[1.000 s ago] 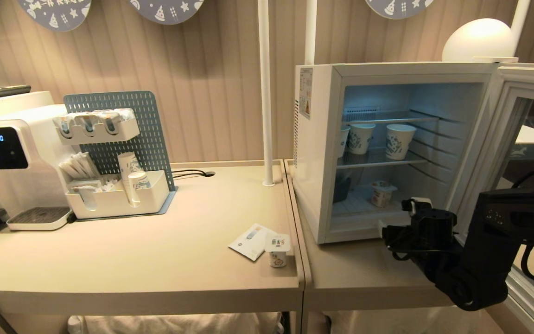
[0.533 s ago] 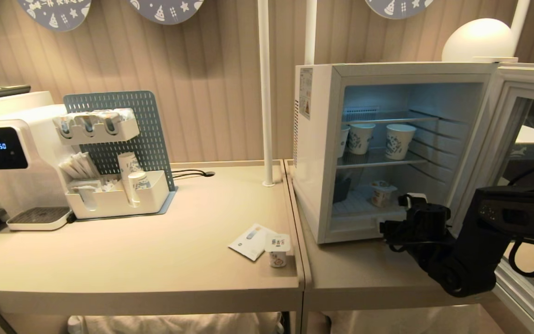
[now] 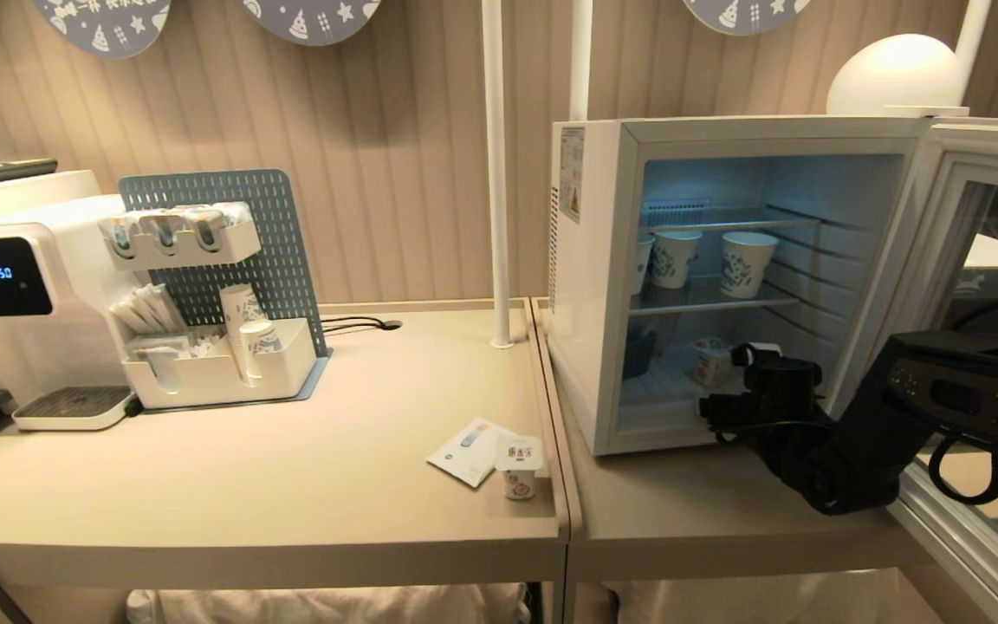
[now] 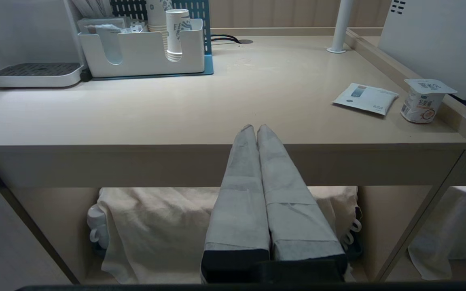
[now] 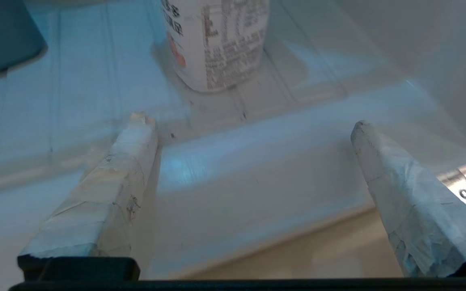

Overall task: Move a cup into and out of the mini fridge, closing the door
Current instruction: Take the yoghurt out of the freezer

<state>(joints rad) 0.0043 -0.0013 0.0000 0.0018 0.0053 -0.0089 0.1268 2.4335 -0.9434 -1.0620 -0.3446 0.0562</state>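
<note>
In the head view the boxy white mini fridge [image 3: 590,286], door [image 3: 975,260] swung wide, holds patterned paper cups [image 3: 748,263] above the right gripper [image 3: 737,390], whose right wrist view shows taped fingers [image 5: 107,190] spread, empty, just short of a small white printed yogurt cup [image 5: 217,44], while the left wrist view shows the left gripper [image 4: 256,128] closed before the beige table [image 4: 176,109].

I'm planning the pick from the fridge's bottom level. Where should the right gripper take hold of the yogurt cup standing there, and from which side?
Grip the yogurt cup around its body below the wider lid rim, coming level through the open front of the mini fridge. It stands upright and tapers downward, so the rim would likely stop slipping. The right gripper is open and already faces it.
</note>
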